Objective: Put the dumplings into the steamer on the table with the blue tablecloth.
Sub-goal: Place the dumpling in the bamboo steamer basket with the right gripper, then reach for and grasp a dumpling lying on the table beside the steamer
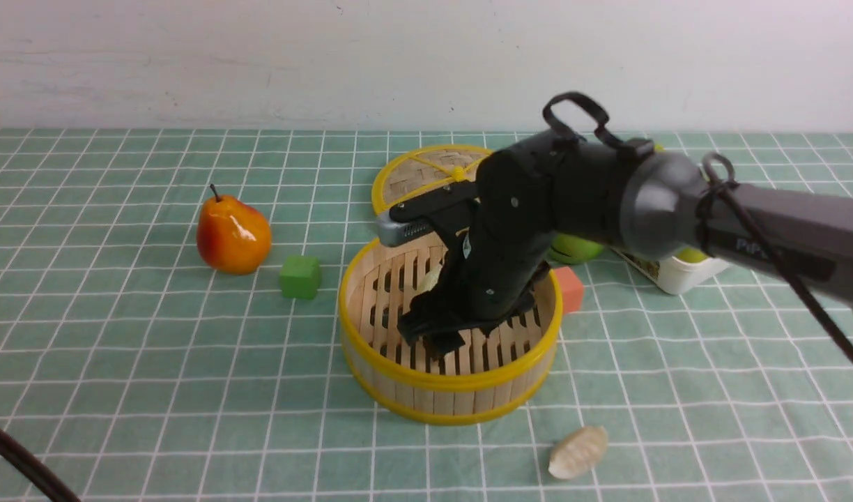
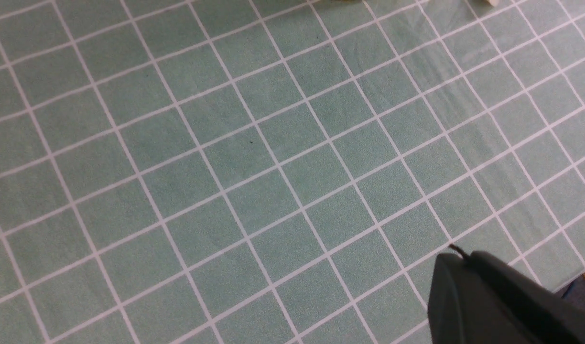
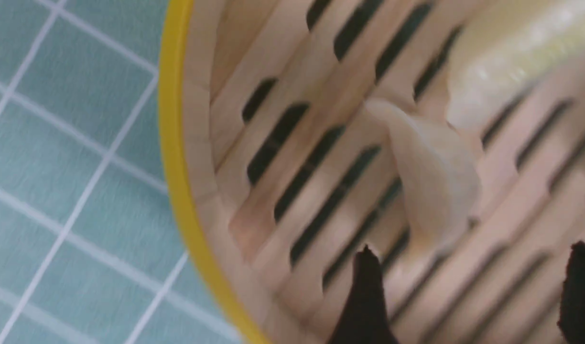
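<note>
An off-white dumpling over the steamer slats, beyond the parted fingertips of the right gripper

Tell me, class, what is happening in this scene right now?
The right gripper is inside the steamer, jaws open, with an off-white dumpling lying loose on the slats just ahead of it and a pale green dumpling beside that one. A second off-white dumpling lies on the tablecloth in front of the steamer. The left gripper, shut, hovers over the cloth.
</note>
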Available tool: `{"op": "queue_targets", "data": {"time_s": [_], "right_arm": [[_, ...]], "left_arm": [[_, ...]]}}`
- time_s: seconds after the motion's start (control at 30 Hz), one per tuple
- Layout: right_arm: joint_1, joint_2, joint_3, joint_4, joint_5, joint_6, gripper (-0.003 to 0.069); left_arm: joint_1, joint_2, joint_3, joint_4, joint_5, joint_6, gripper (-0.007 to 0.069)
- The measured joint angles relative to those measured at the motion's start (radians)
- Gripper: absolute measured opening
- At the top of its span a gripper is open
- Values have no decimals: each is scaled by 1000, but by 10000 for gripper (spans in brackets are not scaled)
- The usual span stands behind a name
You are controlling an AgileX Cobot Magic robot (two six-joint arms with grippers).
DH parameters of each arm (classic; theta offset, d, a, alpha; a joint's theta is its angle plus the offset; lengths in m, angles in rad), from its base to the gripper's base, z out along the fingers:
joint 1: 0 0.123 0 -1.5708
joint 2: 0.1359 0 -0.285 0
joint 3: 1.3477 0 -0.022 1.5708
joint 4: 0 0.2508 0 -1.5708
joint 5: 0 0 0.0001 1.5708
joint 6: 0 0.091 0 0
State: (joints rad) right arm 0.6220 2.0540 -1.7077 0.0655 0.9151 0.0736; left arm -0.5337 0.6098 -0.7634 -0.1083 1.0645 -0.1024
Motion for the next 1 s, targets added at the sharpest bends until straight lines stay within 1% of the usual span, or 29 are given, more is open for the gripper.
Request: {"op": "queue_targets", "data": {"time_s": [0.13, 0.2, 0.27, 0.33, 0.43, 0.53, 0.6, 0.67, 0.77, 0.83, 0.9, 1.0], "right_arm": [[0, -117, -42, 1, 206, -39, 540], [0, -187, -42, 11, 281, -62, 542], [0, -252, -13, 28, 296, -74, 544], [0, -331, 64, 61, 300, -80, 544], [0, -443, 234, 95, 302, -80, 544], [0, -522, 413, 86, 227, -60, 544], [-3, -550, 529, 60, 120, 11, 544], [-13, -551, 594, 41, 32, 88, 544], [-45, -530, 676, 12, -124, 251, 544], [-67, -506, 703, 3, -204, 333, 544], [-85, -475, 711, 1, -246, 378, 544], [-95, -423, 712, 1, -303, 409, 544]], "left_arm": [[0, 0, 0, 0, 0, 0, -11], [0, 0, 0, 0, 0, 0, -10], [0, 0, 0, -1, 0, 0, -9], [0, 0, 0, -1, 0, 0, -8], [0, 0, 0, -2, 0, 0, -6], [0, 0, 0, -3, -1, 0, -3], [0, 0, 0, -3, -9, 0, -1], [0, 0, 0, -3, -14, 0, 0], [0, 0, 0, -3, -20, 0, 1], [0, 0, 0, -4, -22, 0, 2], [0, 0, 0, -4, -22, 0, 2], [0, 0, 0, -4, -22, -1, 2]]}}
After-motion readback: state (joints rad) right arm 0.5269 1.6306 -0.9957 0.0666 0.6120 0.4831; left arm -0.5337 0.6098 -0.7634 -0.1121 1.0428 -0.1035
